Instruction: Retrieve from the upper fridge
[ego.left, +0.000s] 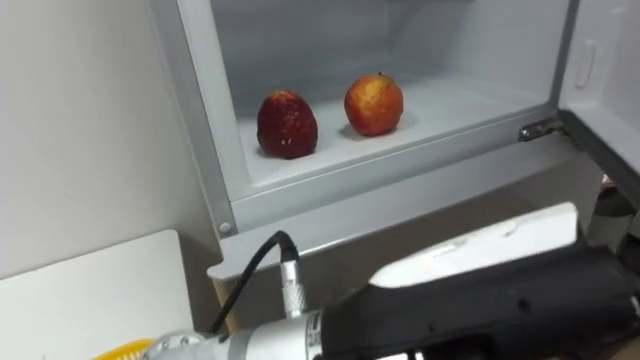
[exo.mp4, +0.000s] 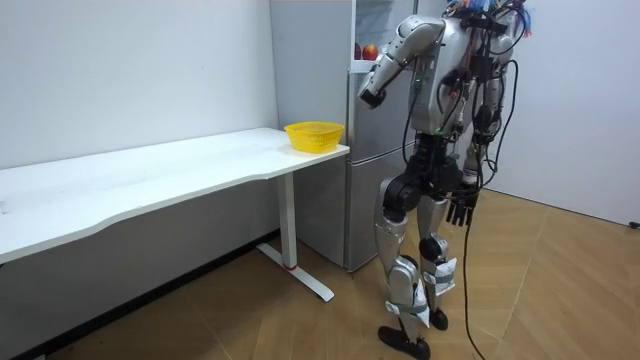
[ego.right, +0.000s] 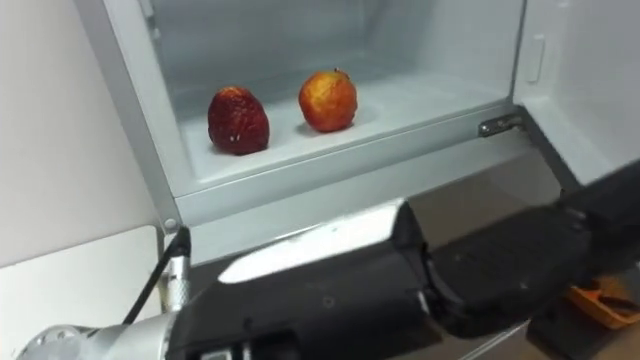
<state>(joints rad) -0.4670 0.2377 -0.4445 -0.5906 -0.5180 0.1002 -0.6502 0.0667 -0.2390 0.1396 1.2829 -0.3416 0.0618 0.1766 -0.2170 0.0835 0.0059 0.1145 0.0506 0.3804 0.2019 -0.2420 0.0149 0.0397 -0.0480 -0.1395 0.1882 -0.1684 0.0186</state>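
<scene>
Nearest the head camera, the robot's left forearm is held level across the bottom of the eye views, and the left hand (ego.right: 510, 265) is seen as a dark shape towards the right edge. Whether it is open or closed cannot be told, and nothing can be made out in it. Beyond the arm, the upper fridge compartment (ego.left: 430, 125) stands open, its door (ego.left: 600, 60) swung out to the right past a metal hinge (ego.left: 540, 129). Two fruits are set on the compartment's pale floor, close together but not touching: a dark red fruit (ego.left: 287, 125) on the left, nearer the front edge, and an orange-red apple (ego.left: 374, 104) to its right and a little further back. A corner of the white desk (ego.left: 90, 290) is seen at lower left. In the room view the robot is shown upright before the fridge (exo.mp4: 320, 170), just beside the desk's end, where a yellow basket (exo.mp4: 314, 135) is placed near the corner. The right hand (exo.mp4: 460, 210) hangs by the thigh — loosely open, with nothing held.
</scene>
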